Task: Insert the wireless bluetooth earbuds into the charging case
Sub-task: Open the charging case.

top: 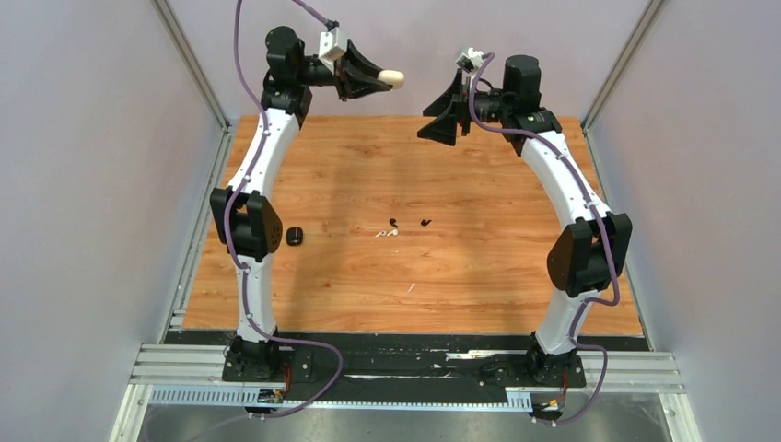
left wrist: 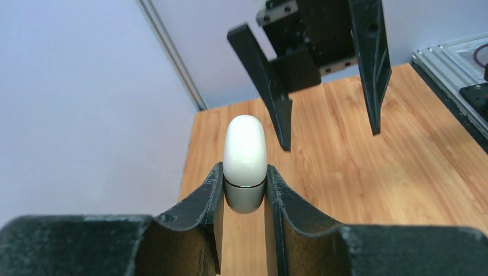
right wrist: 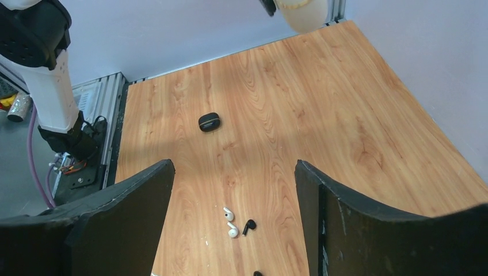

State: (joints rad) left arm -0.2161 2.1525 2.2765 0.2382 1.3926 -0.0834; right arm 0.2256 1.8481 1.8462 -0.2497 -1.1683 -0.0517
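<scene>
My left gripper (top: 379,79) is raised high at the back and shut on a white pebble-like charging case (top: 393,77). In the left wrist view the case (left wrist: 244,150) stands between the fingers (left wrist: 212,192), its lid seam showing. My right gripper (top: 446,117) faces it, open and empty, a short way off; it also shows in the left wrist view (left wrist: 331,138). Two white earbuds (right wrist: 231,222) and a black earbud (right wrist: 248,226) lie together mid-table, with a second black earbud (right wrist: 257,273) nearby. They show in the top view as white (top: 385,234) and black (top: 394,223) (top: 425,222).
A black charging case (top: 295,237) lies closed on the wooden table (top: 479,276) near the left arm; it also shows in the right wrist view (right wrist: 209,122). Grey walls and metal rails (top: 198,230) border the table.
</scene>
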